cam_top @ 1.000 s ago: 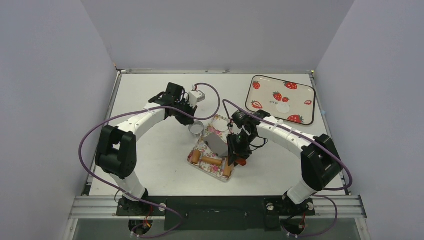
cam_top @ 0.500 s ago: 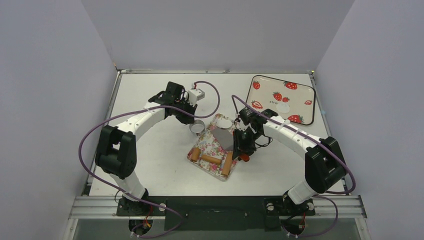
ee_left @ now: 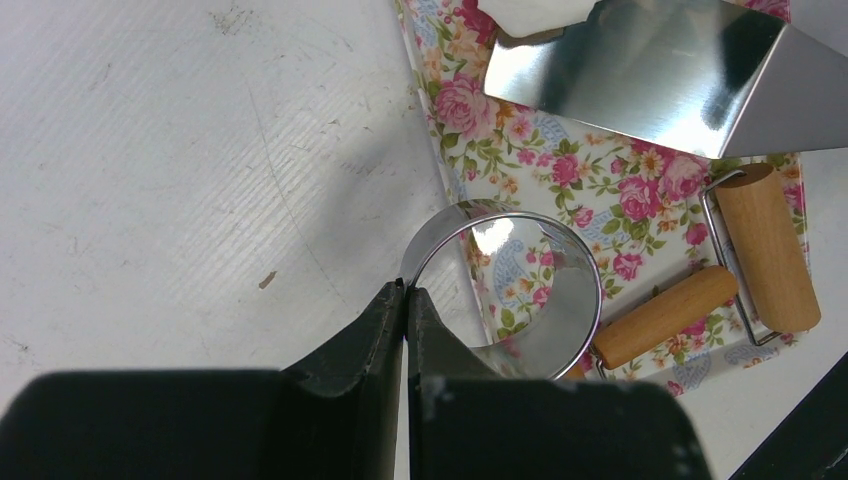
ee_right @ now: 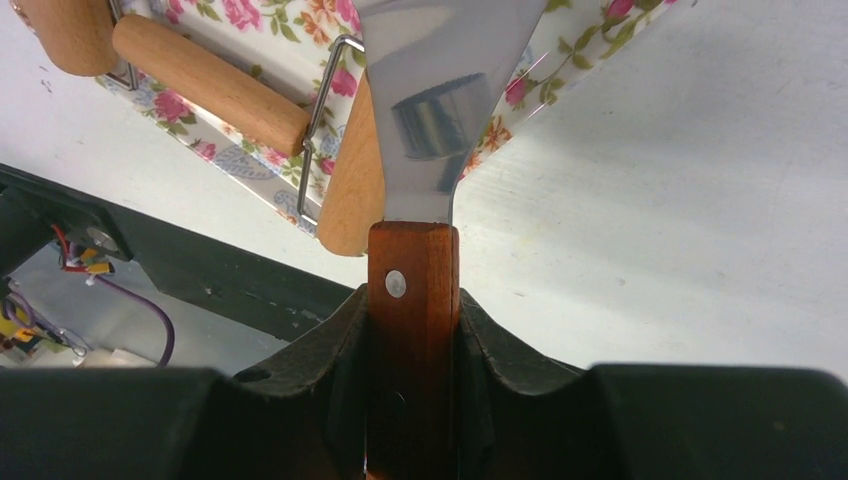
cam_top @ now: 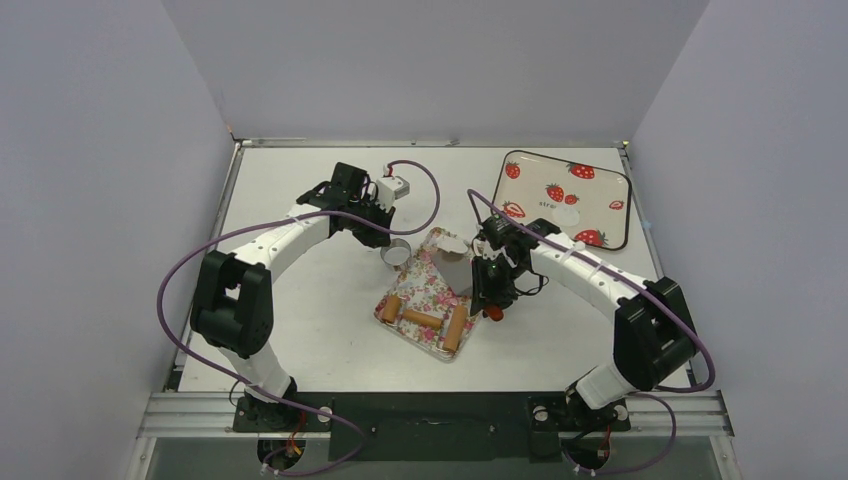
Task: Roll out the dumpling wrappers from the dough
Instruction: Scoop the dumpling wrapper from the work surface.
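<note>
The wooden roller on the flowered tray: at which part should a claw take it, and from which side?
Probably at the slim middle handle, coming from straight above and closing across its length. The wooden roller lies flat on the floral tray, and the thicker end drums hang on wire brackets and might turn in a grip.

— What is everything carried on?
— A white table (cam_top: 300, 330), seen up close to be scuffed and faintly marked.
— What is laid directly on it?
— A floral tray (cam_top: 422, 290) is set near the middle, turned at an angle. A strawberry-patterned tray (cam_top: 597, 193) is placed at the far right, well apart from it. A silver ring (cam_top: 396, 256) is seen at the floral tray's far left edge; whether it is rested on the table cannot be told.
</note>
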Robot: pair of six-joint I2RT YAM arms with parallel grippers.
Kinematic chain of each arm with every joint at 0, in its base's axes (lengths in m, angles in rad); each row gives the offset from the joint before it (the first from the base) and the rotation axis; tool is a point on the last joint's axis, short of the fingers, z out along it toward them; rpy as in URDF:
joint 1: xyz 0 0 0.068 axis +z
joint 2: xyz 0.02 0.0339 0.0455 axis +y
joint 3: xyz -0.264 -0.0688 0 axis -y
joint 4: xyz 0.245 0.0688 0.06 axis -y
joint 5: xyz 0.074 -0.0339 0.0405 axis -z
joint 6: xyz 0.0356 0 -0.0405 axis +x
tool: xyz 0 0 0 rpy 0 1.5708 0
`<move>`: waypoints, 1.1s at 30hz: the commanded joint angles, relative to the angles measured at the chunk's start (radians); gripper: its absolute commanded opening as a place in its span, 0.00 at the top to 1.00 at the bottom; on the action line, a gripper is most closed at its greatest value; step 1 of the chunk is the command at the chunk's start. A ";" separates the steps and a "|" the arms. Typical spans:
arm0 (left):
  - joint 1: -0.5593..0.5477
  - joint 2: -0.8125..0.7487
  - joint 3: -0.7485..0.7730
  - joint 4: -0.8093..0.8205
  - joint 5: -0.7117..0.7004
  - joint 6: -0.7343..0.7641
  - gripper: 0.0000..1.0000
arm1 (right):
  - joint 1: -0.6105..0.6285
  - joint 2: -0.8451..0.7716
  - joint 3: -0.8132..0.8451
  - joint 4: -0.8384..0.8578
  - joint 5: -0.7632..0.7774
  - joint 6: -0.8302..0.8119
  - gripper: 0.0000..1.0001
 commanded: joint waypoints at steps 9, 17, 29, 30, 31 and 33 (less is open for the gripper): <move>-0.003 -0.045 0.038 0.041 0.030 -0.013 1.00 | -0.008 0.035 0.007 0.091 -0.028 0.019 1.00; -0.003 -0.043 0.040 0.046 0.037 -0.017 1.00 | -0.009 -0.083 -0.122 0.053 -0.156 0.061 1.00; -0.015 -0.051 0.033 0.055 0.036 -0.023 1.00 | -0.037 0.001 -0.026 0.016 0.074 -0.017 1.00; -0.017 -0.052 0.032 0.057 0.035 -0.028 1.00 | -0.037 0.010 -0.025 0.016 0.076 -0.023 1.00; -0.020 -0.051 0.033 0.060 0.033 -0.030 1.00 | -0.038 0.020 -0.024 0.017 0.077 -0.026 1.00; -0.028 -0.048 0.033 0.063 0.030 -0.036 1.00 | -0.037 0.029 -0.026 0.021 0.083 -0.032 1.00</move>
